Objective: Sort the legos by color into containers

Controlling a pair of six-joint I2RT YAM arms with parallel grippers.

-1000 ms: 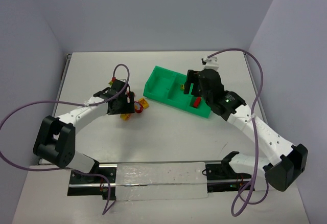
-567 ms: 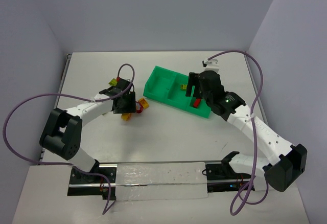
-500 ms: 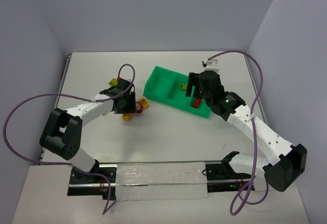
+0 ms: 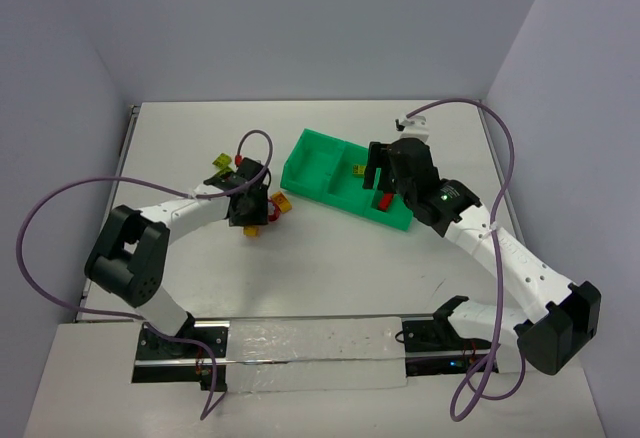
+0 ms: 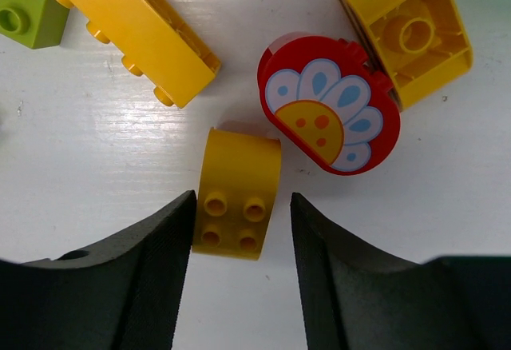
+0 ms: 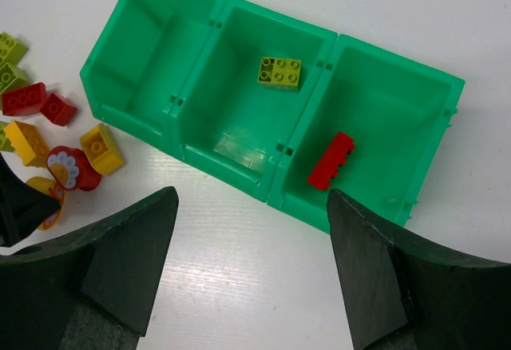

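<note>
Straddling a small yellow brick point(image 5: 238, 194) that lies studs-up on the white desk point(image 5: 96, 150), the left gripper point(image 5: 241, 204) is seen partly open, with one finger at each side of the brick. The finger on the left of the wrist view appears to touch it, while a sliver of desk is visible at the other finger, so a firm hold is not established. Close around this brick, a long yellow brick point(image 5: 132, 26), an olive-green brick point(image 5: 28, 6), a red rounded piece with a flower print point(image 5: 329, 104) and an upturned yellow brick point(image 5: 403, 30) are noted; the last two are touching. Two red bricks point(image 6: 36, 101) are recorded just beyond that cluster in the right wrist view. The right gripper point(image 6: 251, 206) is held above the green tray point(image 6: 140, 54) with its jaws spread wide and nothing between them. In the tray's middle compartment one olive-green brick point(image 6: 280, 72) is observed, and in the compartment nearest the right arm one red brick point(image 6: 330, 161) is lying flat.
</note>
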